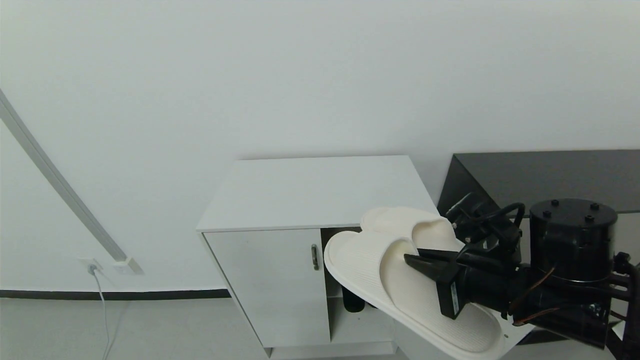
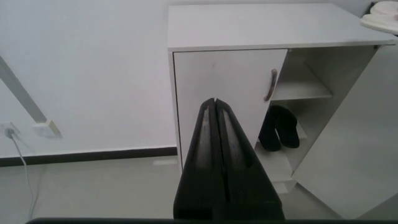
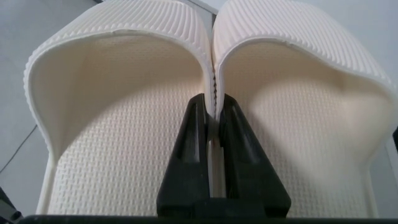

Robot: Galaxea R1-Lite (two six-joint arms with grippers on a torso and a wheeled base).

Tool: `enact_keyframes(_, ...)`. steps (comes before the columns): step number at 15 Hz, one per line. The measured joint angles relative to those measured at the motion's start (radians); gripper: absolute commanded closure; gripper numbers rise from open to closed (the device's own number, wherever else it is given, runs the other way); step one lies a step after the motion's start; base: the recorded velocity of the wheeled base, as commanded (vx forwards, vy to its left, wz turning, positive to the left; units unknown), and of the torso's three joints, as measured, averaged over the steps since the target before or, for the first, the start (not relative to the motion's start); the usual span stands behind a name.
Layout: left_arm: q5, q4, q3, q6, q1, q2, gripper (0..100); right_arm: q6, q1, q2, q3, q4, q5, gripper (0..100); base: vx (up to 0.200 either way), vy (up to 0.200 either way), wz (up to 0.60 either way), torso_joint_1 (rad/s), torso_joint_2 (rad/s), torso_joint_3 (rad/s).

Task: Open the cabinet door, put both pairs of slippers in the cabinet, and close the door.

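My right gripper (image 1: 407, 259) is shut on a pair of white slippers (image 1: 390, 265), pinching their two inner edges together (image 3: 213, 118). It holds them in the air in front of the open right half of the white cabinet (image 1: 310, 192). The left door (image 1: 275, 285) with its metal handle (image 1: 314, 257) is closed; the right door (image 2: 348, 143) is swung open. A pair of black slippers (image 2: 279, 127) stands on the lower shelf inside. My left gripper (image 2: 214, 102) is shut with nothing in it, well back from the cabinet front.
A dark table (image 1: 545, 177) stands right of the cabinet against the wall. A wall socket with a cable (image 1: 92, 268) and a slanted trunking strip (image 1: 55, 182) are at the left. Bare floor (image 1: 125, 330) lies before the cabinet.
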Motion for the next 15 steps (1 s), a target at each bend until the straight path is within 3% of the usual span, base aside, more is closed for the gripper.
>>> enact_keyframes(15,0.000,0.000,0.000,0.001,0.000,0.000,100,-0.020,0.007,-0.004,0.019,-0.002,-0.003,100,0.000,0.000,0.00,-0.172,0.39,0.219)
